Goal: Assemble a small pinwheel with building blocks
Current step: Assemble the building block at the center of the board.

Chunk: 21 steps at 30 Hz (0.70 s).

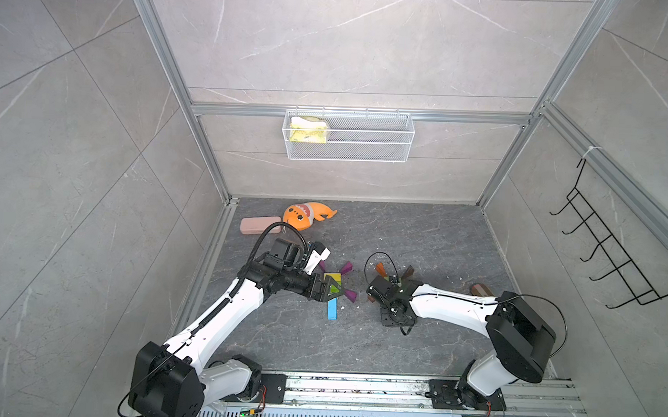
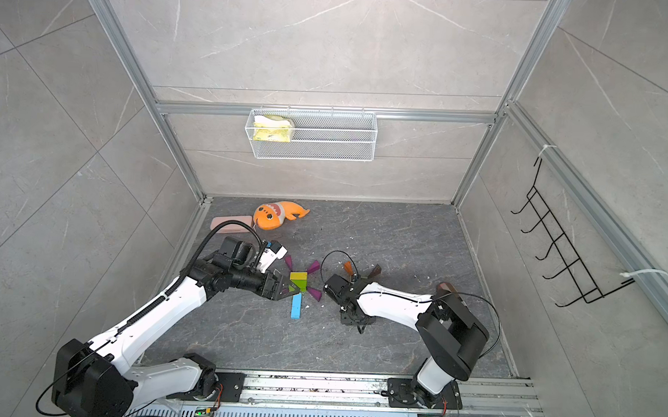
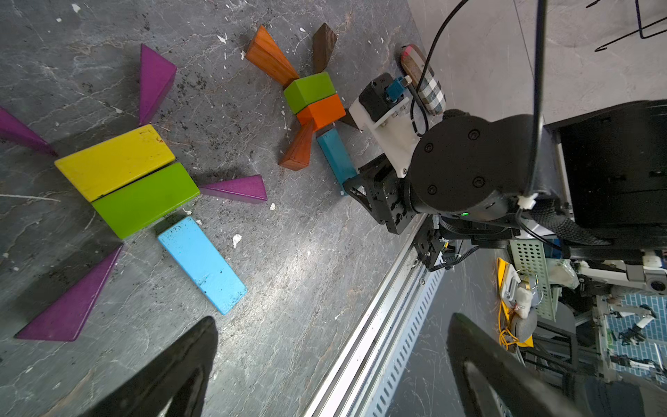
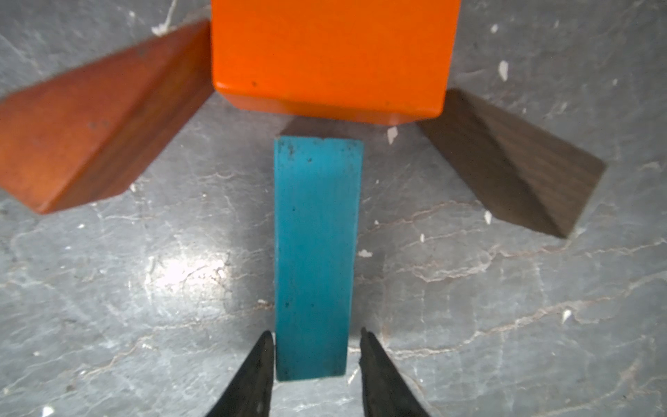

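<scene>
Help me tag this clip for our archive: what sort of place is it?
Probably a robot test cell mocked up as a bathroom corner: tile-look walls in an aluminium frame, a wire basket and a hook rack hung on them.

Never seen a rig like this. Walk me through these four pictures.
Two robot arms stand at a dark table. Two pictures look down from overhead; two come from cameras on the arms' wrists. Flat on the table lie two block pinwheels: one with purple wedges, one with an orange brick in the middle. A plush shark and pink case lie farther back. The left gripper is open, empty. The right gripper straddles a blue bar, thin gaps either side: not gripped yet.
</scene>
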### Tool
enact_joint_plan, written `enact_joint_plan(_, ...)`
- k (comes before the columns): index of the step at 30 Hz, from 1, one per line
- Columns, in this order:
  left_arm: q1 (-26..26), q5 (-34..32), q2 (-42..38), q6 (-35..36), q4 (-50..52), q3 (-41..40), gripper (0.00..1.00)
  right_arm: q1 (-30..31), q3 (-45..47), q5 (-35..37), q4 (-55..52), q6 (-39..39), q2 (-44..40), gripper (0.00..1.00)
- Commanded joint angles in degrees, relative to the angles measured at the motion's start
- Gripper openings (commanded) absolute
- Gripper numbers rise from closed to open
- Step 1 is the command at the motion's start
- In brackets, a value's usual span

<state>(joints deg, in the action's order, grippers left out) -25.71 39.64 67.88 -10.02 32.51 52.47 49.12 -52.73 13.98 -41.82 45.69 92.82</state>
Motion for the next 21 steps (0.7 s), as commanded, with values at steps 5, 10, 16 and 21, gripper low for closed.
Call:
enact_joint_plan(5,0.27,2.19,0.33,1.06,-0.61,1.19,1.0,0.36,-0.24,0.62,-0.04,0.13,0.79,0.48)
enact_joint_plan(10,0.36,2.04,0.58,1.45,-0.57,1.73,1.0,0.36,-1.77,1.46,-1.65,-0.3,-0.9,0.49)
enact_joint_plan(16,0.6,-1.58,-2.31,2.11,-0.7,1.42,1.0,0.36,-4.71,5.56,-7.73,-1.11,-9.64,0.52)
enact_joint_plan(21,0.66,-13.89,-9.4,2.26,-0.45,1.5,1.0,0.11,-7.46,12.59,-14.41,-1.96,-21.19,0.57)
